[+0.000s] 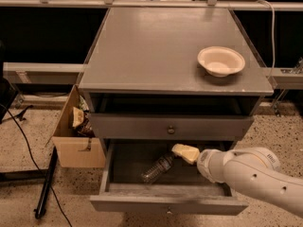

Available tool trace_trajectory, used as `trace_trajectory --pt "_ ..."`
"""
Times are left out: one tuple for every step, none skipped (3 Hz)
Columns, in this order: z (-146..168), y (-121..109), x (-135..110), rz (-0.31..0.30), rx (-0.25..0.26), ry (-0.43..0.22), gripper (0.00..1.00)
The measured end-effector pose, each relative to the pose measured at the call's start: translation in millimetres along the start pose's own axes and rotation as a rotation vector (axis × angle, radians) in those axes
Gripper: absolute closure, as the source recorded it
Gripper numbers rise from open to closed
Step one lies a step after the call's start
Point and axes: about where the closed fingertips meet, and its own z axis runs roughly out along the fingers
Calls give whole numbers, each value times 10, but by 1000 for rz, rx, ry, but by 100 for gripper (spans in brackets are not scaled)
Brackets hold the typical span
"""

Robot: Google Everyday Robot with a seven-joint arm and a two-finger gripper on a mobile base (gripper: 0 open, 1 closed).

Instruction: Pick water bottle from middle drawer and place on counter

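Observation:
The water bottle (157, 167) lies on its side on the dark floor of the pulled-out middle drawer (165, 203), its cap end pointing up and right. My gripper (183, 152) reaches into the drawer from the right on a white arm; its cream tip sits right at the bottle's cap end. The grey counter (151, 51) tops the cabinet above.
A white bowl (221, 60) stands on the counter's right side. A drawer front with a brass knob (171, 129) is above the open drawer. An open cardboard box (75, 136) with items sits on the floor at the left, beside a black pole (45, 186) and cables.

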Motion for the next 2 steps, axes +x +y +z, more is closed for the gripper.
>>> trace_trajectory --pt "100 70 64 33 -27 14 0" --pt "321 19 132 40 -56 14 0"
